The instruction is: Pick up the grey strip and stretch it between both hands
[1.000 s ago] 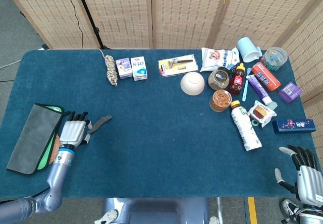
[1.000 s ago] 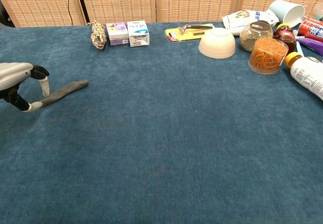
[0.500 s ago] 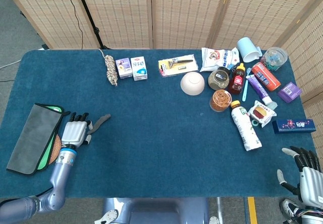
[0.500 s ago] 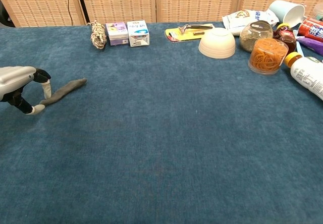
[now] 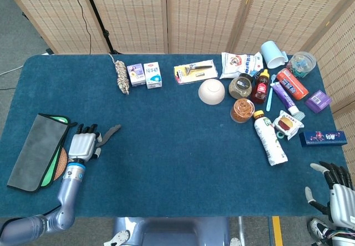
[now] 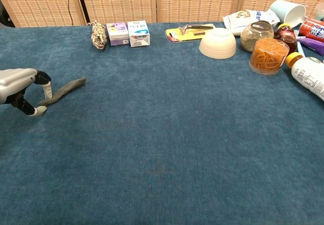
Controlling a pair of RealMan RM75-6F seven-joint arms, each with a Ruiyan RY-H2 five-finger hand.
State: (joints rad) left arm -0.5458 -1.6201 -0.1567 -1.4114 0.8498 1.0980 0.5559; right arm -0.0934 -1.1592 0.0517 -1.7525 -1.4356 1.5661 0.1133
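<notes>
The grey strip (image 5: 110, 133) (image 6: 66, 89) lies on the blue table (image 5: 177, 146) near its left side, slightly wavy. My left hand (image 5: 83, 144) (image 6: 19, 85) is just left of it, and a fingertip and the thumb pinch the strip's near end. The rest of the strip still rests on the cloth, pointing up and to the right. My right hand (image 5: 334, 188) hangs off the table's near right corner with its fingers spread, holding nothing. The chest view does not show it.
A grey and green pouch (image 5: 37, 149) lies left of the left hand. Along the back are a rope bundle (image 5: 120, 75), two small cartons (image 5: 145, 75), a razor card (image 5: 194, 71) and a bowl (image 5: 211, 91). Jars, bottles and packets (image 5: 266, 107) crowd the right side.
The strip's far end has slid a little to the left and the strip has gone wavy as the left hand worked its near end. The right hand has barely moved.
</notes>
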